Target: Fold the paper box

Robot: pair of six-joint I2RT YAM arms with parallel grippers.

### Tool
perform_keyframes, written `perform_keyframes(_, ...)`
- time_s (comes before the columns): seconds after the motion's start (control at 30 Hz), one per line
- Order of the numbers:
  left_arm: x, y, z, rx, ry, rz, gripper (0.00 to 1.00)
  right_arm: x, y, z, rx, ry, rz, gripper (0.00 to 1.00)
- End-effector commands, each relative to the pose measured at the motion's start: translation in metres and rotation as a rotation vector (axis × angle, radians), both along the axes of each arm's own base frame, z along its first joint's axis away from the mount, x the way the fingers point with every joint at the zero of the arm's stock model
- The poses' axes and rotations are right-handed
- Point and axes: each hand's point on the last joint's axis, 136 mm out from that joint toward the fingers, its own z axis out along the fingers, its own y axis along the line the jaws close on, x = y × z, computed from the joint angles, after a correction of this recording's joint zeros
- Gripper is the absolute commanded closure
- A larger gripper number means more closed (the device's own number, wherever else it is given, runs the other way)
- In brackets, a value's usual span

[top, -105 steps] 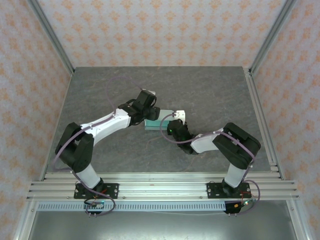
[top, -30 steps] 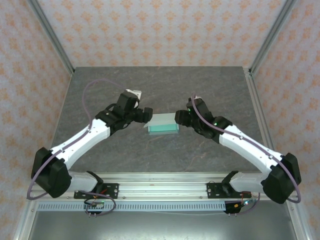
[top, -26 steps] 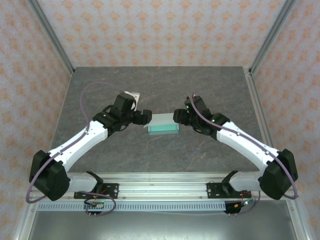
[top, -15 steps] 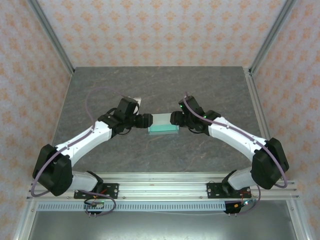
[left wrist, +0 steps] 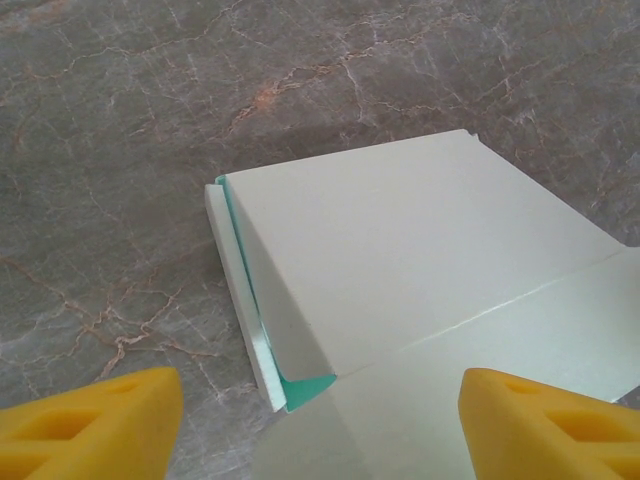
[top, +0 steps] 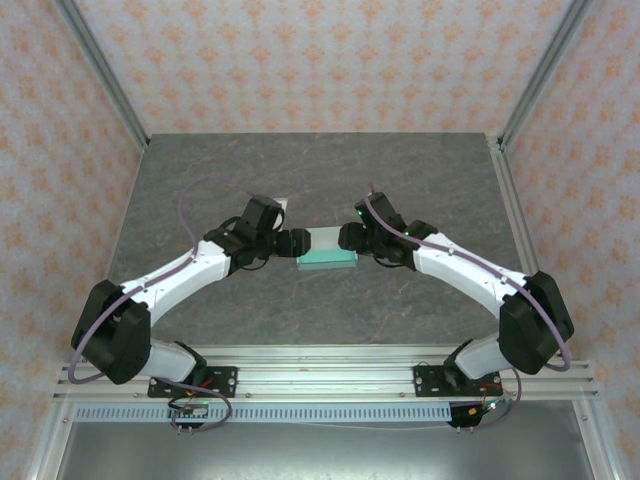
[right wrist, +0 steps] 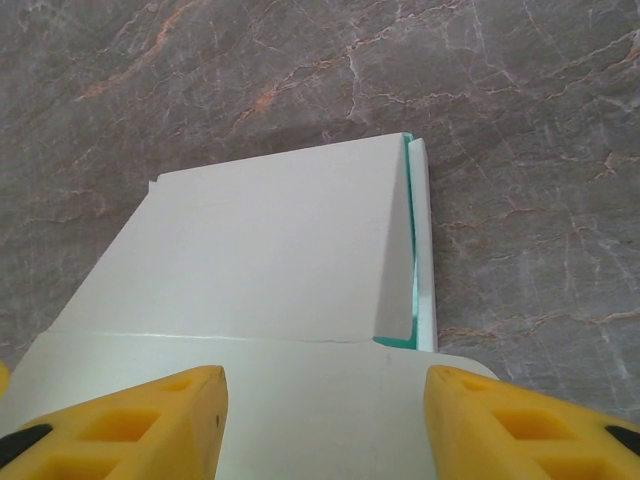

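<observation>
Step, I judge: tucking the paper box (top: 327, 250) end flaps.
My left gripper (top: 296, 241) and right gripper (top: 346, 237) straddle opposite ends, jaws apart, clamping nothing; next probably needs an even inward press.

From above, the left gripper (top: 296, 241) and right gripper (top: 348, 236) cover both short ends of the box (top: 328, 250), so contact there cannot be told; in the left wrist view the box runs off the right and bottom edges, and the bottom edge cuts the left fingers (left wrist: 90, 420) to their tips; the right wrist view crops the right fingers (right wrist: 130, 420) likewise, the flap passing out of sight behind them; the box's inside is hidden apart from a teal sliver.
</observation>
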Motion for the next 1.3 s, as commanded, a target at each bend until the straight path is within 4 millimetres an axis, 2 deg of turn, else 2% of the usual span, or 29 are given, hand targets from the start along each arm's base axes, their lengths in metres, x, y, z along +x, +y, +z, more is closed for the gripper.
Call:
perform_keyframes(0.0, -0.006, -0.005, -0.005, -0.020, 0.015, 0.000, 0.31, -0.001, 0.000, -0.002, 0.038, 0.007, -0.023, 0.45)
perform_keyframes(0.3, -0.018, -0.015, -0.024, 0.007, 0.064, -0.022, 0.35, -0.005, -0.003, -0.011, 0.039, 0.027, -0.038, 0.47)
perform_keyframes(0.5, -0.024, -0.003, -0.027, 0.067, 0.075, -0.005, 0.31, -0.011, -0.007, -0.015, 0.041, 0.035, -0.048, 0.47)
perform_keyframes(1.03, -0.025, -0.021, -0.037, 0.000, 0.115, -0.039, 0.31, -0.013, 0.007, -0.020, 0.084, 0.058, -0.028, 0.46)
perform_keyframes(1.13, -0.026, -0.023, -0.038, -0.010, 0.122, -0.040, 0.26, -0.015, 0.012, -0.021, 0.094, 0.067, -0.019, 0.46)
perform_keyframes(1.27, -0.028, -0.018, -0.038, 0.009, 0.120, -0.034, 0.16, -0.016, 0.008, -0.026, 0.073, 0.076, -0.028, 0.46)
